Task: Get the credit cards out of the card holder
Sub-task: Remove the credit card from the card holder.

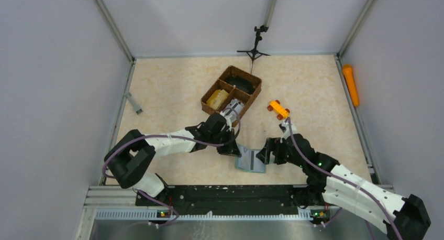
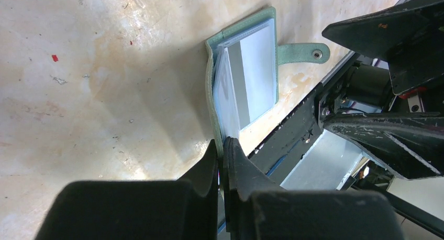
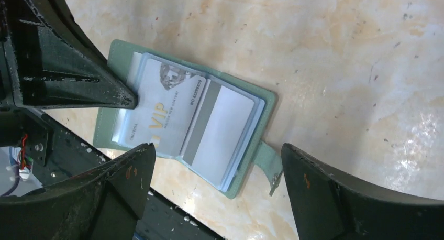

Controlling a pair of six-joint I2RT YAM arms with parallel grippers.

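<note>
Top view: the card holder (image 1: 252, 161) lies open on the table (image 1: 173, 83) near its front edge, between the left gripper (image 1: 234, 149) and the right gripper (image 1: 265, 155).

Left wrist: the left gripper pinches the card holder's near edge, jaws closed on it.

Right wrist: the right gripper's jaws stand wide apart above the card holder, gripping nothing. The credit cards (image 3: 167, 111) sit in its sleeves.

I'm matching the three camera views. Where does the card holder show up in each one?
Top external: the card holder lies open, low centre.
Left wrist: upper centre, its near edge pinched by the left gripper.
Right wrist: left of centre, lying open.
Shared landmark: the grey-striped card inside it.
</note>
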